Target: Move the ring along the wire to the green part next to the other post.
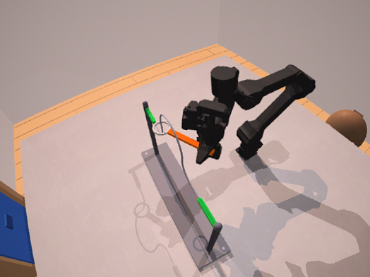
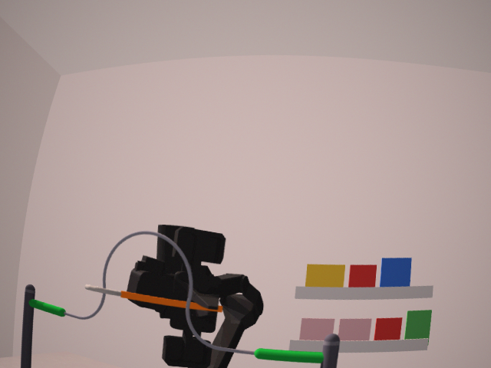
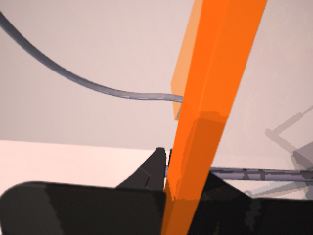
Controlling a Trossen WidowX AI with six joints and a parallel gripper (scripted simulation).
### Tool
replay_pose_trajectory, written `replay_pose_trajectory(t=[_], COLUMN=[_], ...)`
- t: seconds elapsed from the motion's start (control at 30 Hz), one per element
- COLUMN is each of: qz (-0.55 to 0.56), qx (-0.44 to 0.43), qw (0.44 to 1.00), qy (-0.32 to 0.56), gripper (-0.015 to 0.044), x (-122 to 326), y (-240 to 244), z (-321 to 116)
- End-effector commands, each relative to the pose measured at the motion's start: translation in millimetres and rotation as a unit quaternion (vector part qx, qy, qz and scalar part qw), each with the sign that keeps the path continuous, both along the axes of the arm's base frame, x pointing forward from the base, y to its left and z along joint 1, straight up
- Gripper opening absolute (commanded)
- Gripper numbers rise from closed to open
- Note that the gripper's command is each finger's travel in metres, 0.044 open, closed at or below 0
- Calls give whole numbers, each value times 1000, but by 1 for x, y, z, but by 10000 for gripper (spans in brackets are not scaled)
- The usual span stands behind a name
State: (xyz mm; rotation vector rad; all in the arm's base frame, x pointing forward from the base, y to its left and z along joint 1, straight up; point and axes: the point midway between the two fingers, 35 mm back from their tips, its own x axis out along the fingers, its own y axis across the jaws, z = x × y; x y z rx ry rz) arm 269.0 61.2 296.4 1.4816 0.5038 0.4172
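Observation:
My gripper point(image 1: 207, 152) point(image 2: 211, 307) point(image 3: 165, 155) is shut on the far end of the orange handle point(image 1: 183, 137) point(image 2: 154, 300) point(image 3: 210, 73). The whitish ring point(image 1: 159, 134) point(image 2: 113, 292) is held nearly flat around the steep left side of the grey wire's high loop point(image 1: 182, 158) point(image 2: 145, 232) point(image 3: 88, 84), above the short green part point(image 1: 150, 115) point(image 2: 47, 307). The wire seems to pass through the ring; the gap between them is too small to judge. In the exterior view the handle crosses behind the loop's right side. The other green part point(image 1: 207, 211) point(image 2: 289, 355) is at the near post point(image 1: 213, 240) point(image 2: 330, 352).
The far post point(image 1: 153, 139) point(image 2: 28, 328) and near post stand on a long grey base point(image 1: 168, 193). A cabinet with a blue drawer point(image 1: 13, 229) is at the lower left, a brown ball point(image 1: 349, 124) behind the table's right edge. Wall shelves point(image 2: 364, 292) hold coloured blocks.

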Motion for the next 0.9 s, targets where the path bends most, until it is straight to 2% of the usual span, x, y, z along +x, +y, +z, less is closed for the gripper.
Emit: replay_pose_trajectory(t=[0.0,0.43,0.87], qz=[2,1,-1], qx=[4,-15,-73], qw=[1000,1000,997], qy=[-3,6,20], gripper=[-150,-150,-150], x=[0,-1,0], y=[0,-1,-1], z=[8,13,11])
